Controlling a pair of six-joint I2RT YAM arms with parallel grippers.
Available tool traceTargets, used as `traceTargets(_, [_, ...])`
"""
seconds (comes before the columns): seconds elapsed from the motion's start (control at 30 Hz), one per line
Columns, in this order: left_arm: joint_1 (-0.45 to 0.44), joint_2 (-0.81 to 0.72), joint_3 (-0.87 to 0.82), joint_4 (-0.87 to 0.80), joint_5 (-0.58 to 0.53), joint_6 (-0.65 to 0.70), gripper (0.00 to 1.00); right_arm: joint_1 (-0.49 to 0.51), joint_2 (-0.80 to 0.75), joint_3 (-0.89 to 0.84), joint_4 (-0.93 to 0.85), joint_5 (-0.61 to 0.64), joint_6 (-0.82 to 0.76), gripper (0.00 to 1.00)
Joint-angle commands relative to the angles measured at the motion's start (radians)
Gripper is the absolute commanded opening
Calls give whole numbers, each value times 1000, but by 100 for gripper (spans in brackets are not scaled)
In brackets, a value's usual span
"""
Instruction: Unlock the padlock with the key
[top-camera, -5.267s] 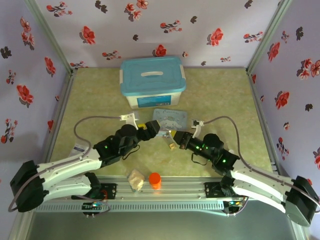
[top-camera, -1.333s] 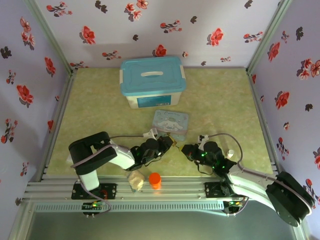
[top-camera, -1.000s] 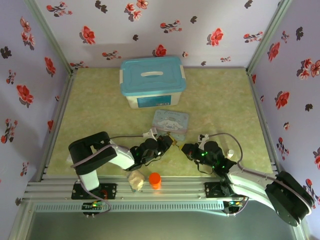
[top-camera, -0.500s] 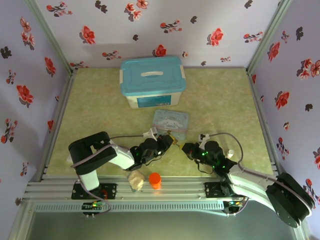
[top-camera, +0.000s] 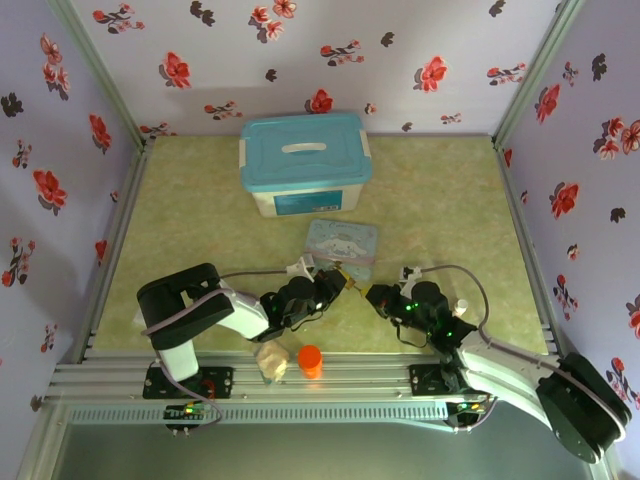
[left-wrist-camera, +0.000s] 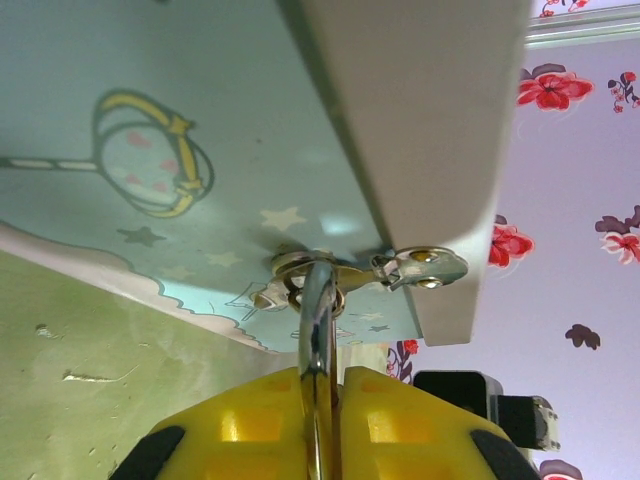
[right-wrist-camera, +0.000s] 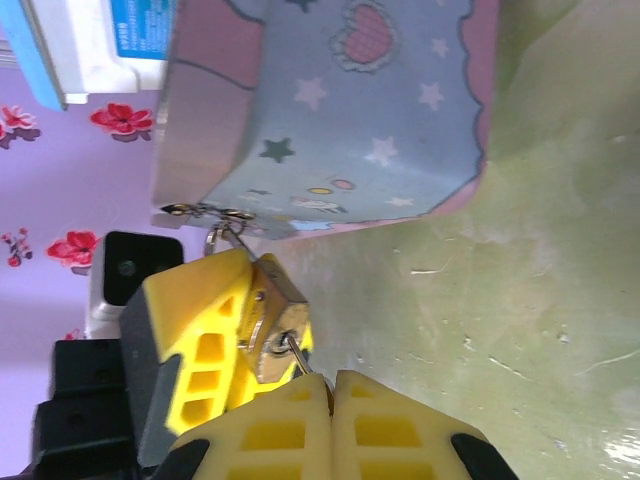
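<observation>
Tin (top-camera: 342, 243) crowds centre, lidded box (top-camera: 303, 163) behind; orange cylinder (top-camera: 310, 360), beige lump (top-camera: 271, 360) near edge; mat (top-camera: 440, 190) open right.

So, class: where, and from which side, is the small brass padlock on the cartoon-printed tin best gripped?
Probably across the brass padlock's flat faces, from the side: its silvery shackle hooks through the tin's clasp, and the keyhole end should stay free for the thin grey key.

A white storage box (top-camera: 303, 165) with a blue lid sits far centre on the green table (top-camera: 200, 210). Nearer lies a cartoon-printed tin (top-camera: 343, 240). At the near edge an orange cylinder (top-camera: 310, 360) stands just right of a beige lump (top-camera: 271, 360), perhaps crumpled cloth. Floral walls (top-camera: 300, 50) surround.
</observation>
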Motion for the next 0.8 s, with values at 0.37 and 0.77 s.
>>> traceTargets(0.37, [-4, -6, 10, 80, 5, -8, 0, -8, 9, 16, 83, 18, -10, 0])
traceTargets(0.77, [-4, 13, 13, 85, 4, -14, 0, -8, -21, 14, 52, 8, -16, 0])
